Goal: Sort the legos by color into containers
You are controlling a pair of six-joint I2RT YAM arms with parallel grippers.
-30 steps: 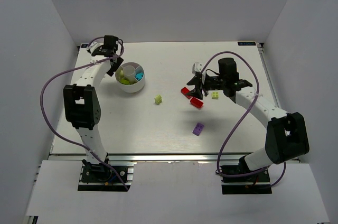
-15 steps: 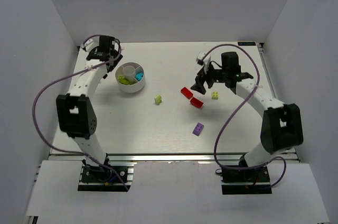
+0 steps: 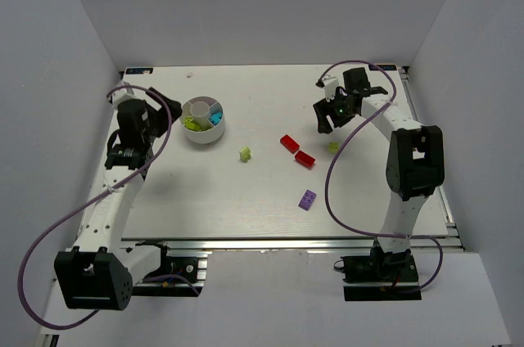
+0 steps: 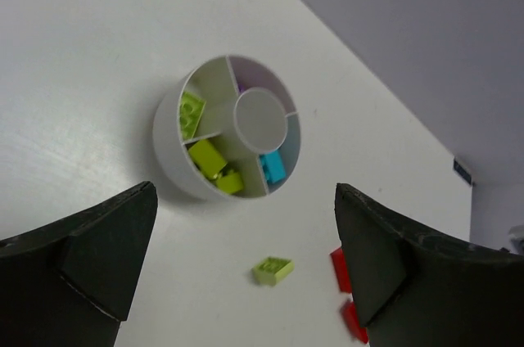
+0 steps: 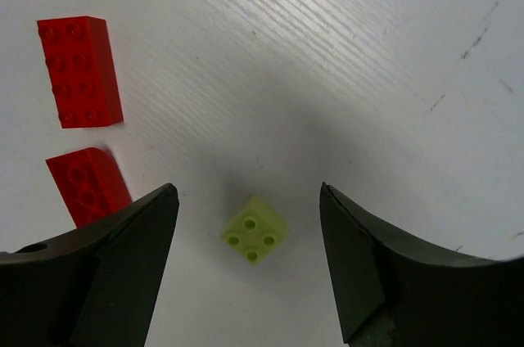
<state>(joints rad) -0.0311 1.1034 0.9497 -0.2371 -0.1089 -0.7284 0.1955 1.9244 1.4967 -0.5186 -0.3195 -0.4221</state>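
Observation:
The round white dish (image 3: 202, 135) stands at the back left, with lime bricks (image 4: 214, 168) and a cyan brick (image 4: 273, 168) in separate wedges. My left gripper (image 3: 169, 105) is open and empty, just left of the dish (image 4: 166, 159). Loose on the table are a lime brick (image 3: 245, 153), two red bricks (image 3: 289, 142) (image 3: 304, 159), a purple brick (image 3: 308, 200) and another lime brick (image 3: 333, 147). My right gripper (image 3: 326, 122) is open and empty above that lime brick (image 5: 254, 230), which lies between its jaws in the right wrist view (image 5: 247, 196).
The two red bricks (image 5: 79, 71) (image 5: 88, 186) lie just left of the right gripper. The table's back edge and right side rail run close to the right arm. The left wrist view (image 4: 246, 224) shows the loose lime brick (image 4: 273, 269) near the dish.
My left arm has risen and turned at the left side of the dish. My right gripper has moved from the red bricks back and right, over the lime brick.

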